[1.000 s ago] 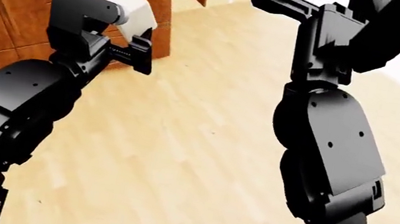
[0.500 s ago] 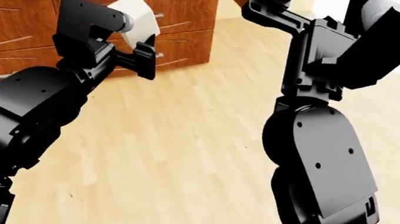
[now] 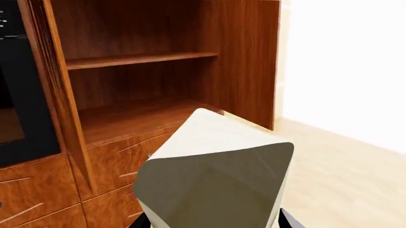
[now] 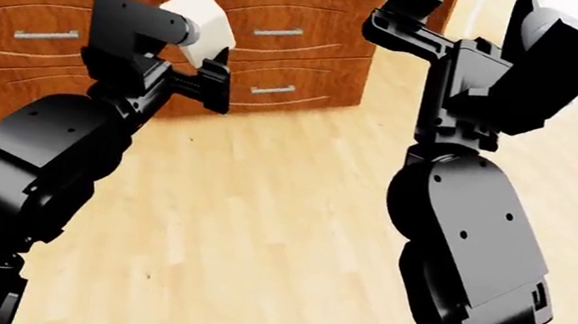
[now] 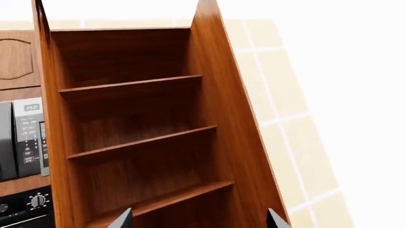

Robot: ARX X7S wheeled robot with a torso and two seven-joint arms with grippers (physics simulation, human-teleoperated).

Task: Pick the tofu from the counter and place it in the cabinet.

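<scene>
Left gripper [image 4: 193, 51] clamps the tofu [image 4: 201, 22] in front of the cabinet [image 4: 288, 16] drawers, above the wood floor [image 4: 255, 234]; right arm [image 4: 465, 214] raised.

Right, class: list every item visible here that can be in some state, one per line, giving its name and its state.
tofu: lifted off any surface, gripped by the left gripper
left gripper: shut on the tofu
right gripper: raised, empty as far as shown; open
cabinet: open, visible shelves bare
drawers: shut
oven: door shut
</scene>
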